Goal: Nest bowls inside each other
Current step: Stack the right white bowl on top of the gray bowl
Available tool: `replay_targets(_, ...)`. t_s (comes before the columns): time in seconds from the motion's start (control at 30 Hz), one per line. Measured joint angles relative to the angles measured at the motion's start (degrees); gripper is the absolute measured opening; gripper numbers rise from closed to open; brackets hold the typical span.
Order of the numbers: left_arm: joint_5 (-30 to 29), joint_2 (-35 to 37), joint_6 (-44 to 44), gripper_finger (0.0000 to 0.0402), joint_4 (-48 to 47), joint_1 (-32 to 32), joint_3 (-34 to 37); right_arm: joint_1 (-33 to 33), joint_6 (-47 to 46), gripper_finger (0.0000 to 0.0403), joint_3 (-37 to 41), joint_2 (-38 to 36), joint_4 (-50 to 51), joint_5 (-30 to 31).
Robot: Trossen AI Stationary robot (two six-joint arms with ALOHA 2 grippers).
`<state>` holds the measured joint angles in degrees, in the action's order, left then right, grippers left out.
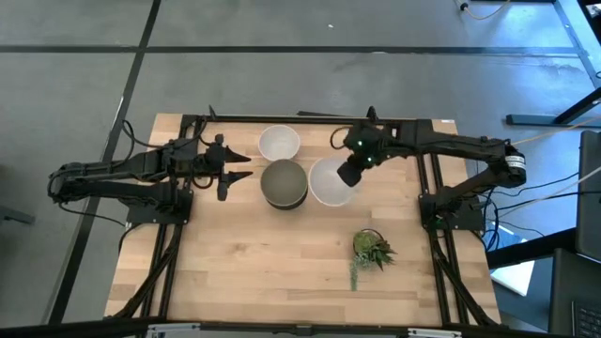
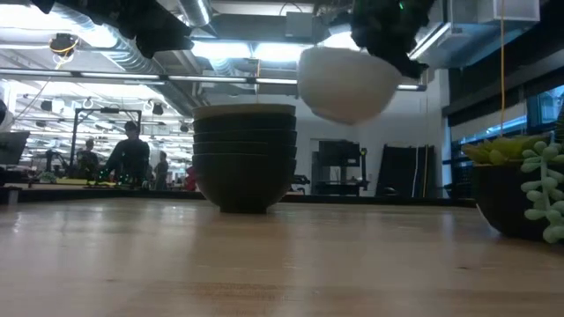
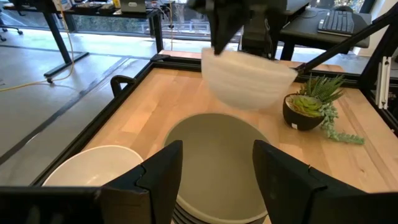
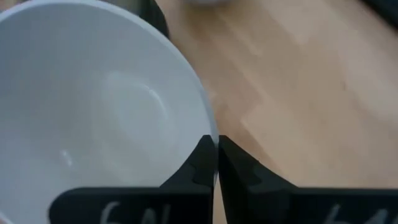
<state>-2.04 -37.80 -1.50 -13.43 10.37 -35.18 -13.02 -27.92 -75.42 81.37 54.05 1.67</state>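
A stack of nested bowls stands mid-table, black ones below and a grey-beige one on top; the low view shows its tiered rims. One white bowl rests on its base toward the far edge, beside the stack. My right gripper is shut on a second white bowl, held in the air just right of the stack. My left gripper hovers open left of the stack, its fingers pointing at it. My right gripper pinches the white bowl's rim, one finger inside the bowl and one outside. It comes from above at the rim's right, far side. The bowl hangs lifted clear of the table, mouth up and slightly tilted.
A small green plant in a dark pot stands toward the near right of the table. Bare wood lies along the near side. Black frame rails border the tabletop, and people show in the room behind.
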Motion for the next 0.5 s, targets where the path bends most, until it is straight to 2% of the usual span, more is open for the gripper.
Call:
replay_targets(0.2,0.0,0.0,0.0,0.0190,0.0,0.0,0.0,0.0,6.0,0.0008,-13.9,6.1,2.9,0.1)
replay_targets(0.5,0.0,0.0,-1.1,0.0190,-0.3,0.0,0.0,0.6,14.7,0.0008,-37.1,23.3,14.7,-0.3)
